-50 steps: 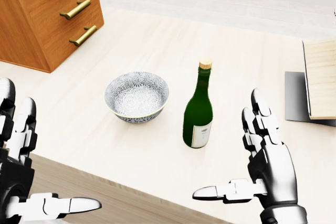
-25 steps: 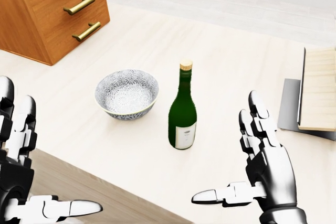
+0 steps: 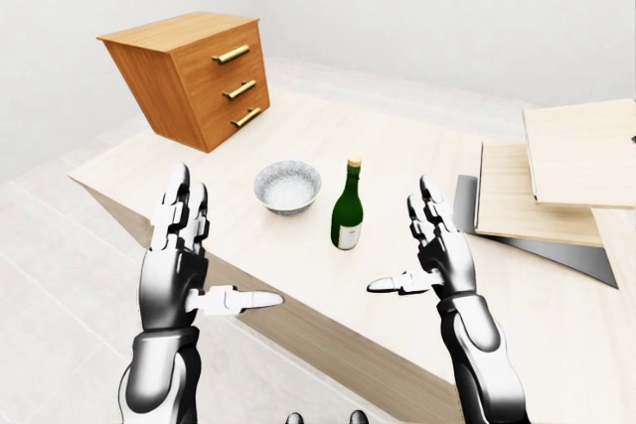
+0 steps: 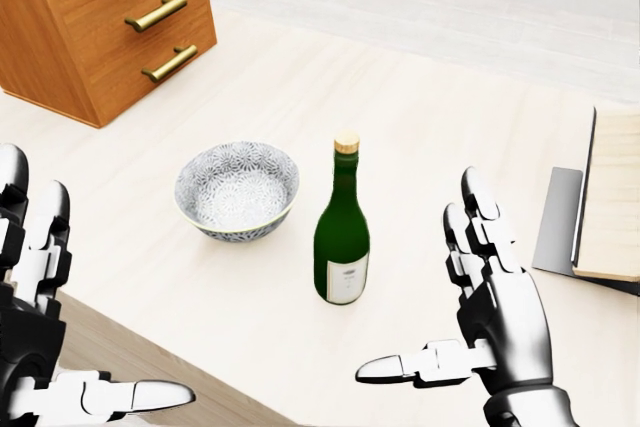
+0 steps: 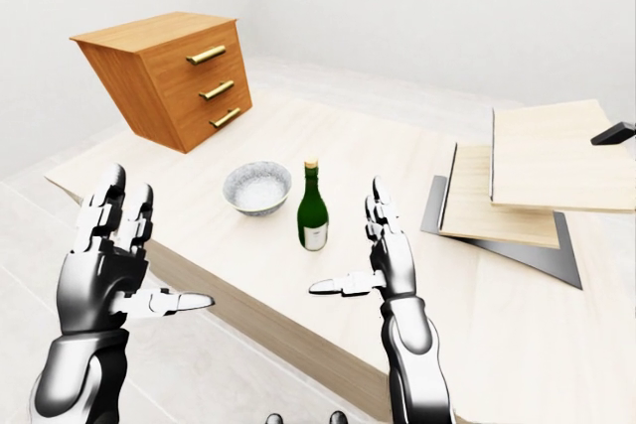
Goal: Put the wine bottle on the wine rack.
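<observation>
While both robot hands hover spread, left robot hand (image 3: 179, 260), right robot hand (image 4: 495, 302), dark green wine bottle (image 4: 342, 227), tan cork, pale label, upright on desk (image 4: 420, 117), beside patterned bowl (image 4: 237, 190).

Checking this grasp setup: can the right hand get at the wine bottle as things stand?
Probably yes: the right hand is open beside the upright bottle, with bare table between them.

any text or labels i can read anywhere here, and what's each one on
No text can be read.
Bottle: its white label carries faint marks, too small and blurred to read.
Bowl: a pattern only, no words.
Drawer unit, boards and table: no writing shows.
</observation>
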`<state>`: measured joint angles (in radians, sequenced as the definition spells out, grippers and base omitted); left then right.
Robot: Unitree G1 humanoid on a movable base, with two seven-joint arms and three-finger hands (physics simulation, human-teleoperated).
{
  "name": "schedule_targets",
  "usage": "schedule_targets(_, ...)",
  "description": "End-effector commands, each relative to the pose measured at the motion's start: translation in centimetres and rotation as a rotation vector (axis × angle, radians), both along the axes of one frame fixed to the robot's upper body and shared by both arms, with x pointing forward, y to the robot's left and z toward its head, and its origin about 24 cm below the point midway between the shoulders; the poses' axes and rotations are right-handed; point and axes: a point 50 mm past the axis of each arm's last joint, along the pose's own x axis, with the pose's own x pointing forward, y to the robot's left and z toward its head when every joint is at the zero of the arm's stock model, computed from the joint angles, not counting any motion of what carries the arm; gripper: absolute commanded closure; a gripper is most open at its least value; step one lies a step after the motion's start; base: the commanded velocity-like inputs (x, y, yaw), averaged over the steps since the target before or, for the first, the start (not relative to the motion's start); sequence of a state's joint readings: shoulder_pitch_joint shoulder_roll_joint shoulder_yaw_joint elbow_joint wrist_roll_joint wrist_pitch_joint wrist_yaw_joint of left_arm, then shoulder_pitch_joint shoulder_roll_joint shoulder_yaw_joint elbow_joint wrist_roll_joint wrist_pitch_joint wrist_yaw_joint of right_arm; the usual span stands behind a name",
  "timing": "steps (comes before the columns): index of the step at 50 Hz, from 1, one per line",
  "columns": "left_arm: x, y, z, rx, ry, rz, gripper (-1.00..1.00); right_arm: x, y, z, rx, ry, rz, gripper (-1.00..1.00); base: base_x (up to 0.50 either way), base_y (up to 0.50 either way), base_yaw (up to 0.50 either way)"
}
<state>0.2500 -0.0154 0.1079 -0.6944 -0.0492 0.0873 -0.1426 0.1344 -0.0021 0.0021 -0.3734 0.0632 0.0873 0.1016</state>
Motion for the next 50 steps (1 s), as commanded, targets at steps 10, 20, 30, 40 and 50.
schedule_targets(10,0.0,-0.1,-0.6,-0.012,0.029,-0.011,-1.0,-0.3,0.1,-0.2,0.0,0.011,0.007,-1.0,0.36,-0.09,0.0)
schedule_targets(20,0.0,-0.2,-1.5,-0.027,0.069,-0.021,-1.0,-0.5,0.2,-0.3,0.0,0.01,0.01,-1.0,0.0,0.0,0.0)
schedule_targets(30,-0.1,-0.3,-1.7,-0.031,0.082,-0.023,-1.0,-0.1,0.7,-0.4,-0.001,0.011,0.029,-1.0,0.19,-0.03,0.0)
schedule_targets(40,-0.2,-0.2,-1.8,-0.035,0.083,-0.021,-1.0,0.3,0.7,0.1,-0.015,-0.006,0.017,-1.0,0.11,0.0,0.0)
schedule_targets(50,-0.4,-0.1,-1.6,-0.036,0.078,-0.018,-1.0,1.0,1.0,0.8,-0.034,-0.036,0.023,-1.0,0.0,0.0,0.0)
